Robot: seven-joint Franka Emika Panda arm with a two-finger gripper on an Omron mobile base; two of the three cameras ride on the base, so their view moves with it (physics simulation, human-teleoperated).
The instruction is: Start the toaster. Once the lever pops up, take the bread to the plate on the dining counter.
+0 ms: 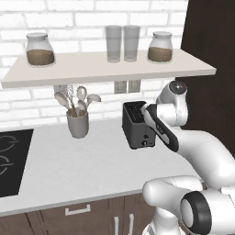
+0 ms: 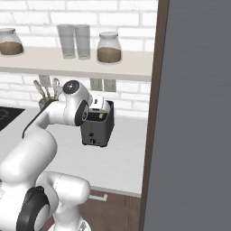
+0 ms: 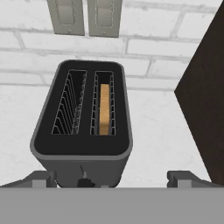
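Observation:
The dark grey toaster [image 3: 83,148] stands on the pale worktop by the brick wall, also seen as the toaster [image 1: 137,125] and the toaster [image 2: 96,130]. A tan slice of bread [image 3: 104,109] sits deep in its right slot; the left slot is empty. A small dark lever [image 3: 83,181] shows low on its near front face. My gripper [image 3: 113,178] hovers just above the toaster's near end, open, with one fingertip [image 3: 43,178] on each side and nothing between them. The plate and the dining counter are out of view.
A tall dark cabinet side [image 2: 194,113] rises close to the right of the toaster. A shelf [image 1: 105,69] with jars and glasses hangs overhead. A cup of utensils [image 1: 78,123] stands to the left, a black hob [image 1: 11,160] further left. Wall sockets [image 3: 85,17] are behind.

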